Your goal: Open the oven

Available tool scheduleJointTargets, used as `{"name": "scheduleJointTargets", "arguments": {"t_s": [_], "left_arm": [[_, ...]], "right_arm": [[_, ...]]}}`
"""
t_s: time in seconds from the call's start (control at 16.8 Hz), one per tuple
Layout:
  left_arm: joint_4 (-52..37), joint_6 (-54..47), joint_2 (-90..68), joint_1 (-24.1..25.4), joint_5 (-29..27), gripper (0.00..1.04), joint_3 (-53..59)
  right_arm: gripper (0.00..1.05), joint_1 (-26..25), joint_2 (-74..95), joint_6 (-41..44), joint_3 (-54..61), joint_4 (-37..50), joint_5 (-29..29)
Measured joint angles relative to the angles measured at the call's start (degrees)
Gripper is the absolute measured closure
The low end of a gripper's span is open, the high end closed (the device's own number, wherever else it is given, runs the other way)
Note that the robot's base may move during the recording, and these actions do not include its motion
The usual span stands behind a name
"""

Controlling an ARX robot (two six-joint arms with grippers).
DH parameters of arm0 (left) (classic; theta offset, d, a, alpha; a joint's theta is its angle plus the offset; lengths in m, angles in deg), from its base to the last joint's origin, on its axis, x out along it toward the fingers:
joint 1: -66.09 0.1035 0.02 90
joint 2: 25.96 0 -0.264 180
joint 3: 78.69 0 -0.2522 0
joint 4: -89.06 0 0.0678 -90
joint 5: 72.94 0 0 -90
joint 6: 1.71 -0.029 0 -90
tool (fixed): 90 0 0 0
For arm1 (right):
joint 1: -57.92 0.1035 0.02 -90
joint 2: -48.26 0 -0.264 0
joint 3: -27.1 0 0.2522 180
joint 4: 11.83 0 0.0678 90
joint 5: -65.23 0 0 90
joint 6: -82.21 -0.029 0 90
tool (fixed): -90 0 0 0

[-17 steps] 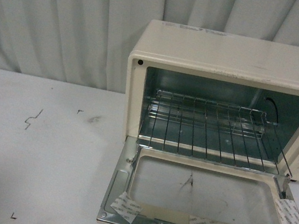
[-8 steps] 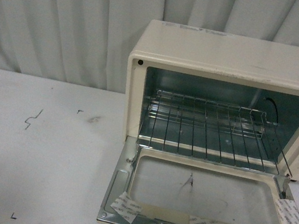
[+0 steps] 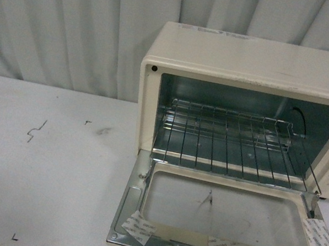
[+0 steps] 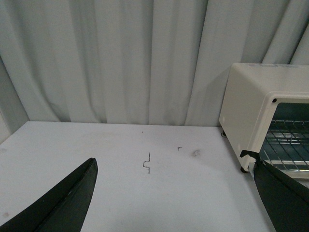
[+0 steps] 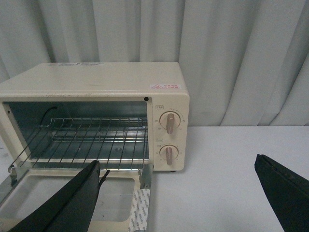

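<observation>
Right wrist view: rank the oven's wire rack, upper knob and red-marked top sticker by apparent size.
1. Wire rack, clearly largest.
2. Upper knob and top sticker look about alike; no ranking between them.

Backdrop: pale grey-white curtain point(image 3: 74, 18) hanging in vertical folds across the full width behind the scene, meeting the rear edge of the tabletop point(image 3: 30, 163). Tabletop white, matte, with several small dark scribble marks point(image 3: 35, 131) and a faint grey smudge point(image 3: 103, 130). Lighting even, diffuse; shadows soft.
</observation>
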Motion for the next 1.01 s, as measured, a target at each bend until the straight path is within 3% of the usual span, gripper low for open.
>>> {"name": "scheduleJointTargets", "arguments": {"t_s": [1.01], "left_arm": [[-0.37, 0.0, 0.0, 0.0, 0.0, 0.07, 0.0]], "right_arm": [[0.06, 0.0, 0.0, 0.0, 0.0, 0.37, 0.0]]}}
